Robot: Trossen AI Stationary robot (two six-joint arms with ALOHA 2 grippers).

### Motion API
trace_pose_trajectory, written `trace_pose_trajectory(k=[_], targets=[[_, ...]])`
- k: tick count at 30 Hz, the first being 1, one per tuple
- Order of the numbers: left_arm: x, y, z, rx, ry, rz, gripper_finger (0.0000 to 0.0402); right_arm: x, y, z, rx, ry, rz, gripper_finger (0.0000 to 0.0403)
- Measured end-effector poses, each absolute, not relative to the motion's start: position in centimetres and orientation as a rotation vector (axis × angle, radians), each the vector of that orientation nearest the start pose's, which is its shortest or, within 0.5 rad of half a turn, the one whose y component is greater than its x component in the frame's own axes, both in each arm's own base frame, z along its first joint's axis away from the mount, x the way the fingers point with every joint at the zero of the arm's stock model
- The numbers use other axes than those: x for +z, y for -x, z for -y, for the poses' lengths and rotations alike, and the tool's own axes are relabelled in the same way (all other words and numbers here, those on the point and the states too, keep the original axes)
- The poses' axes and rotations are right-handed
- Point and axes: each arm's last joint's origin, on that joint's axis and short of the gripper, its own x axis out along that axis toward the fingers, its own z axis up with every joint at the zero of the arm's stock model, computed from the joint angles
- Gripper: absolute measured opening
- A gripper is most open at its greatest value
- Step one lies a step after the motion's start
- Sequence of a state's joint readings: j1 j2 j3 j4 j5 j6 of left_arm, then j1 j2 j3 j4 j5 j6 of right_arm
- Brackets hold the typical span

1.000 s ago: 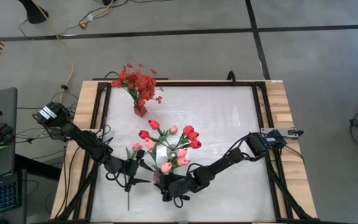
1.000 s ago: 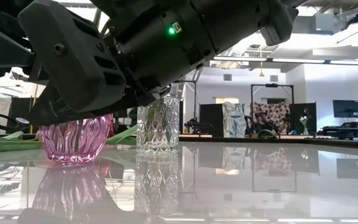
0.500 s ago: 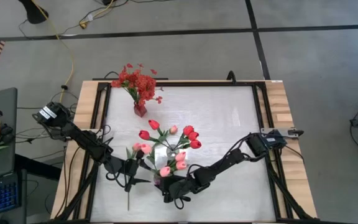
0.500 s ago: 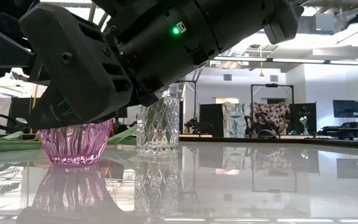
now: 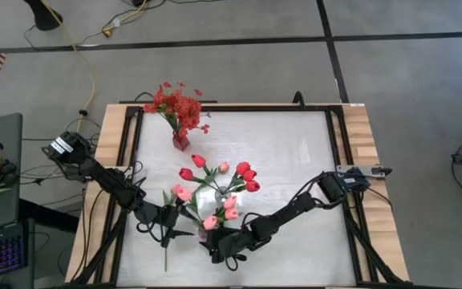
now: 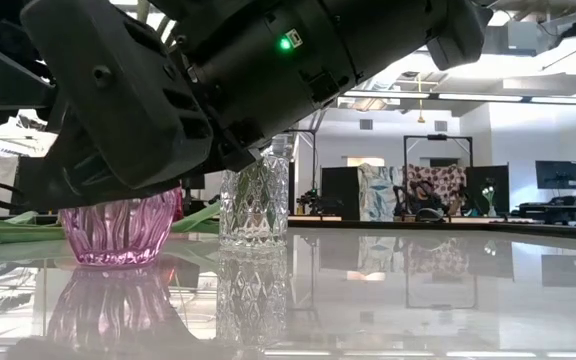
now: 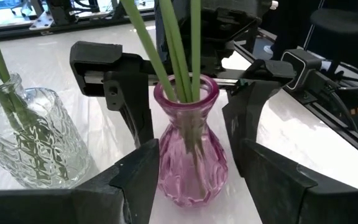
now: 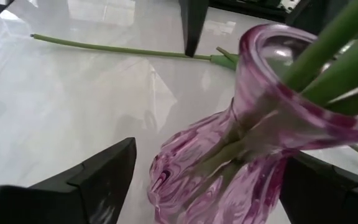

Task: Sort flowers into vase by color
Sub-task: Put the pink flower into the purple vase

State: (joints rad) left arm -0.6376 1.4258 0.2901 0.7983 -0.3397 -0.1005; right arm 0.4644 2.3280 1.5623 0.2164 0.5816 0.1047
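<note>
Pink vase (image 7: 188,149), near desk's front edge, holding flowers (image 5: 215,205): right gripper (image 5: 215,245) and left gripper (image 5: 184,223) flanked it, fingers apart. Judged: stems just released; next, the stem (image 5: 166,255) lying front-left.

1. The left arm is reaching in from the table's left edge, its left gripper (image 5: 172,230) hanging low with fingers (image 7: 135,180) spread apart.
2. The right arm is stretching in from the right, its right gripper (image 5: 215,243) standing wide, fingers (image 8: 98,171) parted.
</note>
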Motion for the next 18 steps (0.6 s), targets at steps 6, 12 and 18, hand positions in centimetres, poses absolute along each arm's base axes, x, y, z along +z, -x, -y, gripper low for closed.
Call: trace_pose_trajectory(k=[6,12,18], targets=[[13.63,-19.08,12.75,-0.276,-0.058,-0.314,0.0210,12.07,-45.23,-20.89,-0.133,0.178,-0.471,0.0377],[13.64,-19.08,12.74,-0.276,-0.058,-0.314,0.0210,11.84,-45.10,-20.83,-0.133,0.195,-0.496,0.0377],[13.64,-19.08,12.74,-0.276,-0.058,-0.314,0.0210,11.97,-44.98,-20.90,-0.127,0.215,-0.505,0.0377]])
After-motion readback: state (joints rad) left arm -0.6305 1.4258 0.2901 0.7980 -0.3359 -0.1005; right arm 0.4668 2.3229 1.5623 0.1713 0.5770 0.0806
